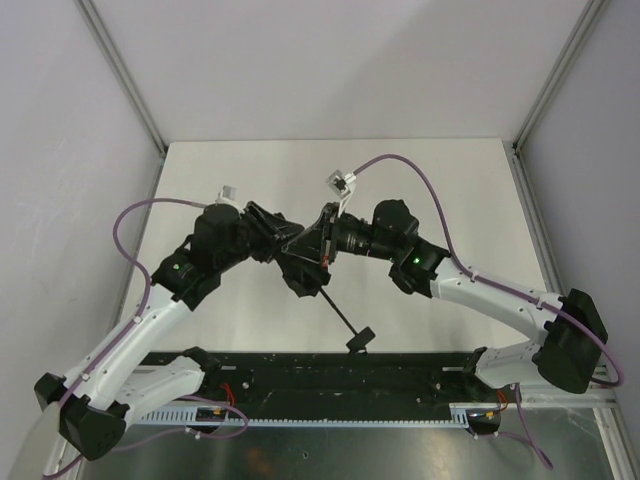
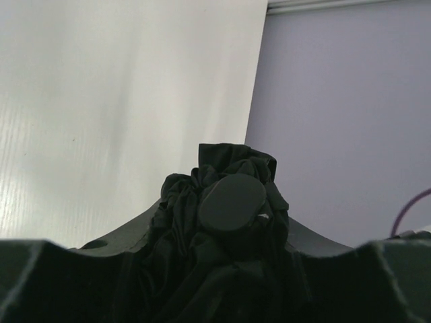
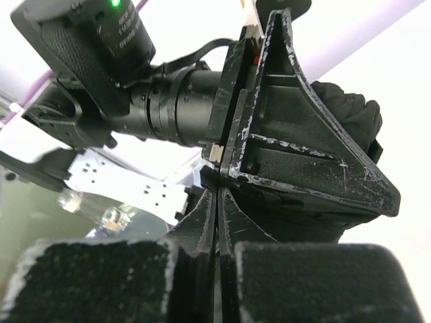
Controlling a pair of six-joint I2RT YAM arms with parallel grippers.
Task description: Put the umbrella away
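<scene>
The step in hand looks like gathering and closing: the black compact folding umbrella of matte fabric [image 1: 303,268] is collapsed into a crumpled bundle above the middle of the white table [image 1: 440,190], where the two arms meet; its thin metal shaft [image 1: 338,312] runs out slantwise toward the near edge and ends in the small black handle [image 1: 362,338].

The left gripper [image 1: 283,243] stands half-wide and clamps the bunched canopy; in its wrist view the dark folds fill the gap between the fingers, with a smooth oval black cap [image 2: 232,202] poking out of the cloth. The right gripper [image 1: 318,240] is pressed fully together just beside the left one, tip to tip; its own view shows the two pads meeting in a thin seam.

The shaft appears not yet telescoped in, so the next move probably calls for the left arm to hold the bundle steady while the right frees itself, takes the handle or shaft, and pushes it home; loose cloth may slip or snag on the ribs.

Hard to make out:
- whether the shut right fingers pinch a strap or a fold of fabric, or nothing at all
- whether the handle rests on the table or hangs above it
- the ribs, lost in black on black
- any place meant for storing it
</scene>
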